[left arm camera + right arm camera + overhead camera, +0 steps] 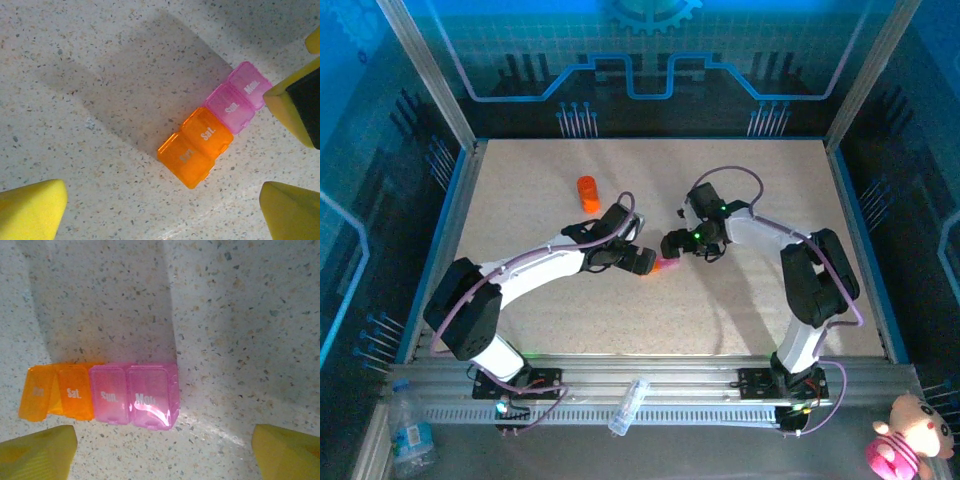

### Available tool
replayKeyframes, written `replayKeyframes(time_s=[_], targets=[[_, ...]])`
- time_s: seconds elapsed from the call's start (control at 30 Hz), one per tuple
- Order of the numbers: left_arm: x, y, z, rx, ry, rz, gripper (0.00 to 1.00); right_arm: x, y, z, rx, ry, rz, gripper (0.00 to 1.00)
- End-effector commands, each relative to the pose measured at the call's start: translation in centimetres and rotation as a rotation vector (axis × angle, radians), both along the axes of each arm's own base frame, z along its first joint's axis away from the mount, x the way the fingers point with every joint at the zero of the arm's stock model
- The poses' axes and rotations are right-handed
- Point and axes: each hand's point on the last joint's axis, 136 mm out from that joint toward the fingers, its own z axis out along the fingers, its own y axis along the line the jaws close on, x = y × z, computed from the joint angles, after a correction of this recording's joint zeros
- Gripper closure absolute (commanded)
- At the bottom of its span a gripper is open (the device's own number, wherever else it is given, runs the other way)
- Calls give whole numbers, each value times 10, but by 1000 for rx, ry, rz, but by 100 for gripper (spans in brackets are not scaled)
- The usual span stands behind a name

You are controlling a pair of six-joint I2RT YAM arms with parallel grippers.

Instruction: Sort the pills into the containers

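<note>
Orange and pink on the containers (215, 125), at mid-counter (740, 320) between both arms. Holds left jaws and right jaws wide above the strip, gripping nothing. Risks skidding or tipping the light strip with one pad; risks clashing arms, crowded so close.

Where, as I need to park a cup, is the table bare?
Bare table runs along the near edge between the left arm and right arm, fills the far right corner, and lies behind the orange bottle. Crowded: the middle, where left gripper and right gripper meet at the pill strip.
</note>
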Motion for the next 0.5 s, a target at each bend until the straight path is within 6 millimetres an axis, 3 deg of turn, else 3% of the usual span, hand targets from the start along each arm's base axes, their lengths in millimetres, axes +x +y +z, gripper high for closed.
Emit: replayKeyframes(time_s=[0.0,0.47], targets=[[3,5,-2,55,-11,-23,1,5,12,-3,2,0,17,9],[-3,6,-24,133,20,-79,1,3,9,-35,-149,31,49,10]])
